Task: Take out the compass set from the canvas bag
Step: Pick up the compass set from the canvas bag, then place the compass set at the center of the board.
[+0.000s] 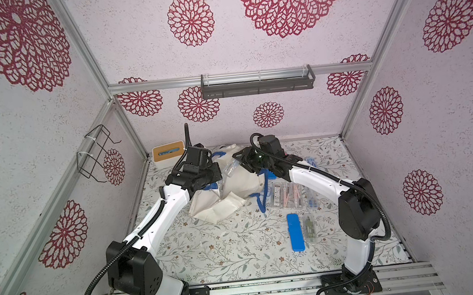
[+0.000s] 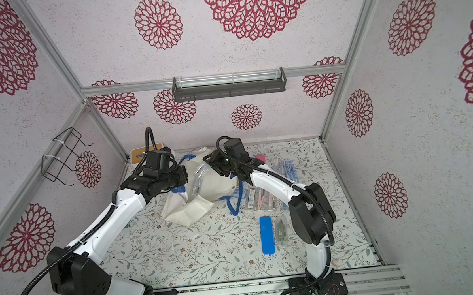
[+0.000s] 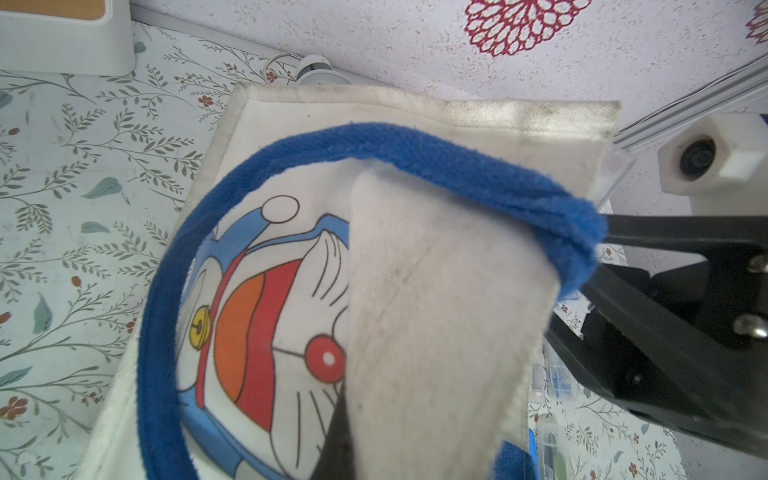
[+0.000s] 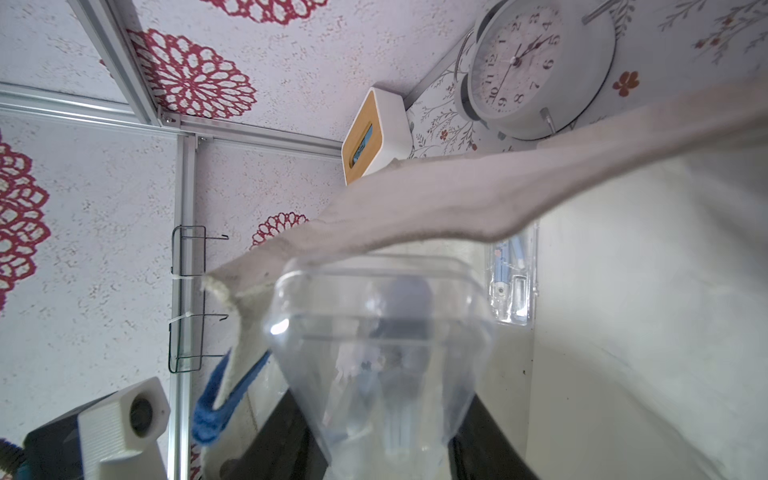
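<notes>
**Progress.** The extraction is judged to be partly done. The canvas bag (image 1: 240, 183) lies slumped on its side on the table (image 1: 225, 258). A fold of its rim is pinched in the closed left gripper (image 1: 215, 175), so the mouth is kept lifted. The right gripper (image 4: 382, 432) is clamped on a clear plastic case, taken to be the compass set (image 4: 374, 332). This case is held above the bag's mouth, in the open and clear of the rim. It has yet to be set down beside the bag.

**Containers.** The contents of the gripped case are blurred, and only a dark bluish shape can be made out. A second clear case (image 4: 513, 282) holding blue items is seen past the rim, apparently inside the bag. A row of clear cases (image 1: 288, 196) lies outside, just beside the bag on the right arm's side. A blue case (image 1: 295, 235) and a greenish clear case (image 1: 309, 227) lie side by side near it, on the robot's side of the bag.
</notes>
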Robot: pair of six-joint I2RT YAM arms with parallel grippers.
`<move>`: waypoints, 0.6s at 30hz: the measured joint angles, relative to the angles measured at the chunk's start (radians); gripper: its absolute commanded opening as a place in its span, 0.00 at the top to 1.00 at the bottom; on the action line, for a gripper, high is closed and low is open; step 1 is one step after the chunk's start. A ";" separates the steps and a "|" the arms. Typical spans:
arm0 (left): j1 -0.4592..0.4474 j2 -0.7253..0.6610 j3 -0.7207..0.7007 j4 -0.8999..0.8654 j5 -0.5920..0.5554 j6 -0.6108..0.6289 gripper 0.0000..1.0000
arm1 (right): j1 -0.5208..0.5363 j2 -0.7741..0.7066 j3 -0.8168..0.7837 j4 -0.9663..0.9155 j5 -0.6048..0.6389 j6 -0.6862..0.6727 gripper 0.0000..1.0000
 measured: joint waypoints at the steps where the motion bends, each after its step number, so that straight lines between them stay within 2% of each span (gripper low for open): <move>1: 0.003 0.000 0.000 0.000 -0.001 0.000 1.00 | -0.002 -0.001 0.000 0.000 -0.004 0.000 0.71; 6: 0.039 -0.002 -0.001 -0.005 0.008 0.007 1.00 | -0.065 -0.047 -0.019 0.003 -0.037 0.000 0.71; 11: 0.134 -0.049 -0.035 -0.003 0.058 0.007 1.00 | -0.191 -0.191 -0.079 -0.017 -0.083 -0.030 0.70; 15: 0.205 -0.107 -0.063 0.007 0.117 -0.001 1.00 | -0.274 -0.306 -0.126 -0.080 -0.126 -0.110 0.70; 18: 0.254 -0.152 -0.079 0.035 0.154 -0.016 1.00 | -0.286 -0.357 -0.161 -0.175 -0.152 -0.201 0.70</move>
